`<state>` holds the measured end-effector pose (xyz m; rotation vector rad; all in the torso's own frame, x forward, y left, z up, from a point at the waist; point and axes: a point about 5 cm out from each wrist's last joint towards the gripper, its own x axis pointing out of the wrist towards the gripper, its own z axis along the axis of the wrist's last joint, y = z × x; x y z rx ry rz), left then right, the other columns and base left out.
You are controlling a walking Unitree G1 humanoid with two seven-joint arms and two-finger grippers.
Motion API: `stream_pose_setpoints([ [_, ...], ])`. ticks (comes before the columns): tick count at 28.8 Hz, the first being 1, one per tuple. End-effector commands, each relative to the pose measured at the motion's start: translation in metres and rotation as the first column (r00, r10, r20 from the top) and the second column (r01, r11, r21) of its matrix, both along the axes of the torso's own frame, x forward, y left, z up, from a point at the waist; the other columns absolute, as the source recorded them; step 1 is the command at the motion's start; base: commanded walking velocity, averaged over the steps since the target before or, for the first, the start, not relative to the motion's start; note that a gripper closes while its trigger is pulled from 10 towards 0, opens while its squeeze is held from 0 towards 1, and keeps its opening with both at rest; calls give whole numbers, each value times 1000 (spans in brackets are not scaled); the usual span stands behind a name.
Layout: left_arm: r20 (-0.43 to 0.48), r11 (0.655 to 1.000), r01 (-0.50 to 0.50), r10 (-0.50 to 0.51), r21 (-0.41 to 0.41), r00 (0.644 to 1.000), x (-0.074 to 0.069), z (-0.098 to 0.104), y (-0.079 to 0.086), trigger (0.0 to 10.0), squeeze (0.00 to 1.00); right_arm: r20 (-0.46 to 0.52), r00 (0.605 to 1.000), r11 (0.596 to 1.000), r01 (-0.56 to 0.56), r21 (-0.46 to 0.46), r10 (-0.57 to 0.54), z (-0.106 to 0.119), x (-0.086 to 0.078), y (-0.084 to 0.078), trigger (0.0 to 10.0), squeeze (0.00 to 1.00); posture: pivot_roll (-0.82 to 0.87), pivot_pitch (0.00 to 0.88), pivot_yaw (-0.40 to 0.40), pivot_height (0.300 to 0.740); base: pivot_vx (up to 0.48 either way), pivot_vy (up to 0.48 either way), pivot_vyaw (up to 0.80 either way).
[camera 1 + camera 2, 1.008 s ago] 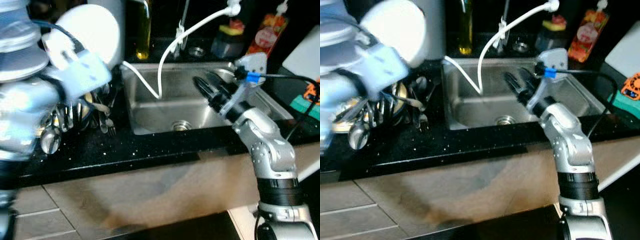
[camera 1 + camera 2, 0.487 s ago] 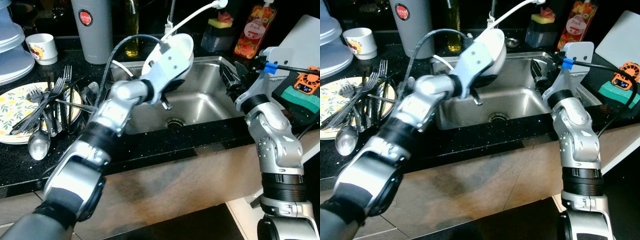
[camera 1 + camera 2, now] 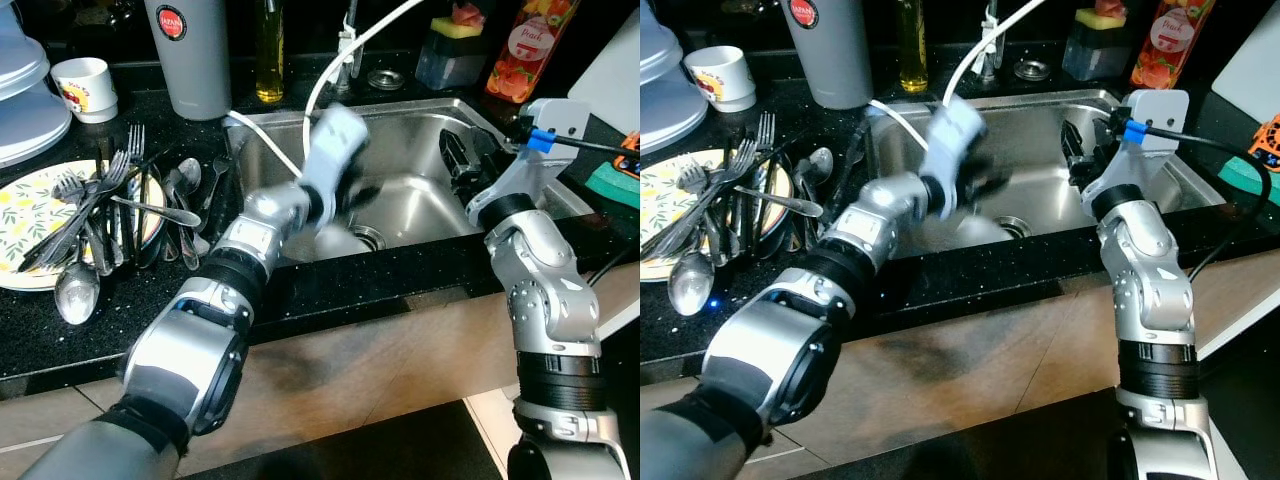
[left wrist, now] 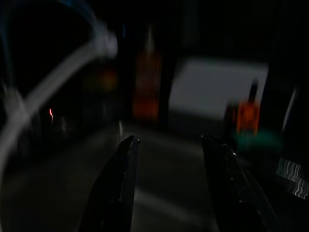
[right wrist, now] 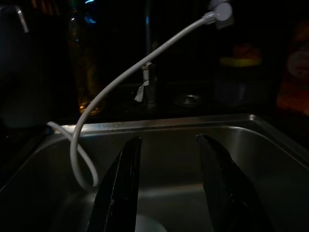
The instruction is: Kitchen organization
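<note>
White bowl [image 3: 338,240] on sink [image 3: 420,200] floor by drain, just below left hand [image 3: 350,190], blurred, fingers apart, empty. Right hand [image 3: 458,160] over sink's right side, fingers apart, empty. White hose [image 5: 120,82] ahead. Cutlery [image 3: 110,200] on plate [image 3: 20,215], table, well left.

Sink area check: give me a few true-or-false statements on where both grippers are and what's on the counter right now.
1. The left gripper is open, out over the sink. True.
2. The right gripper is shut on a fork. False: its fingers stand apart with nothing between them, pointing into the sink.
3. The forks and spoons lie piled on the plate on the counter to the robot's left of the sink. True.
4. The white hose lies coiled on the floor. False: it arcs down from above into the sink.
5. The grey canister stands inside the sink. False: it stands on the counter behind the cutlery.
</note>
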<state>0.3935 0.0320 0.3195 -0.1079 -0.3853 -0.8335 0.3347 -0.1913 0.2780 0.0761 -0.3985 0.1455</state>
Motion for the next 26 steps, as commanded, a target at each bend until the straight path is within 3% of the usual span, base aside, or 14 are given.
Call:
stream_pose_setpoints([
  [1,38,1000,-15,15,-16,999,0,11,13,10000,0,11,1000,1000,3,14,-3,1,-4,-2,10000,0,31,123,-15,740,0,0,0],
  [3,134,987,-58,38,152,990,-8,23,33,10000,0,13,1000,1000,-10,17,10,0,-5,0,10000,0,43,123,-11,740,0,0,0],
  [4,146,962,-81,44,259,988,-11,22,42,10000,0,12,1000,1000,-15,16,14,0,-5,1,10000,0,43,123,-11,740,0,0,0],
  [6,117,922,-104,64,373,991,-16,16,60,10000,0,12,1000,1000,-27,15,27,-1,-6,3,10000,0,57,123,-9,740,0,0,0],
  [7,68,894,-157,142,420,988,-22,9,87,10000,0,12,999,999,-45,11,45,-2,-7,6,10000,0,66,124,-7,740,0,0,0],
  [8,68,894,-157,142,420,988,-22,9,87,10000,0,12,999,999,-45,11,45,-2,-7,6,10000,0,66,124,-7,740,0,0,0],
  [11,-4,883,-272,296,383,955,-33,-3,119,10000,0,9,998,998,-64,8,64,-5,-7,10,10000,0,79,125,4,740,0,0,0],
  [13,-41,880,-319,355,352,934,-41,-8,130,10000,0,6,998,998,-69,8,69,-6,-8,11,10000,0,78,125,4,740,0,0,0],
  [16,-34,861,-342,382,376,923,-61,-8,145,10000,0,-2,997,997,-79,9,79,-8,-8,12,10000,0,92,119,-4,740,0,0,0],
  [20,-35,857,-342,384,386,923,-73,-3,160,10000,0,-8,996,996,-90,7,90,-10,-7,14,10000,0,94,112,0,740,0,0,0],
  [22,-83,828,-365,437,426,895,-85,-3,184,10000,0,-11,995,995,-98,2,98,-10,-7,15,10000,0,96,107,-4,740,0,0,0],
  [24,-100,817,-370,455,443,885,-87,-5,190,10000,0,-10,995,995,-98,2,98,-10,-7,15,10000,0,96,107,-4,740,0,0,0],
  [26,-152,809,-374,483,453,862,-91,-8,207,10000,0,-12,995,995,-100,4,100,-10,-6,14,10000,0,103,106,-12,740,0,0,0],
])
